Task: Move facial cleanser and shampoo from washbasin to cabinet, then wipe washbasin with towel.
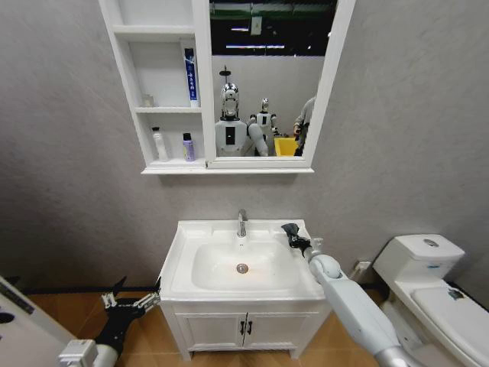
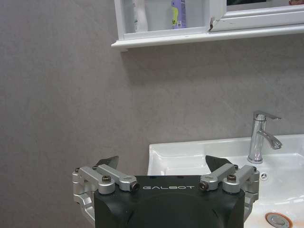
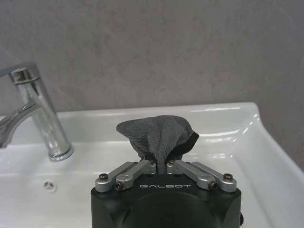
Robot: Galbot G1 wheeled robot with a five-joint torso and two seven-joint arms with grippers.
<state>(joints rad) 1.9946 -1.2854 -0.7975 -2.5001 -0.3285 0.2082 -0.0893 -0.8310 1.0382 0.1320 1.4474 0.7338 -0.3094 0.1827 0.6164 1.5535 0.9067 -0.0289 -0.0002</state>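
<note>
Right hand (image 3: 161, 164) pinching the towel (image 3: 159, 134) at its bunched middle above the washbasin (image 3: 237, 142) rim; soft, light, limp, probably easy to drag. Left hand (image 2: 161, 166) spread, idle beside the basin.

Dark grey towel (image 3: 156, 134), white washbasin (image 1: 183, 264), chrome tap (image 1: 242, 222), white cabinet (image 1: 202, 92).
</note>
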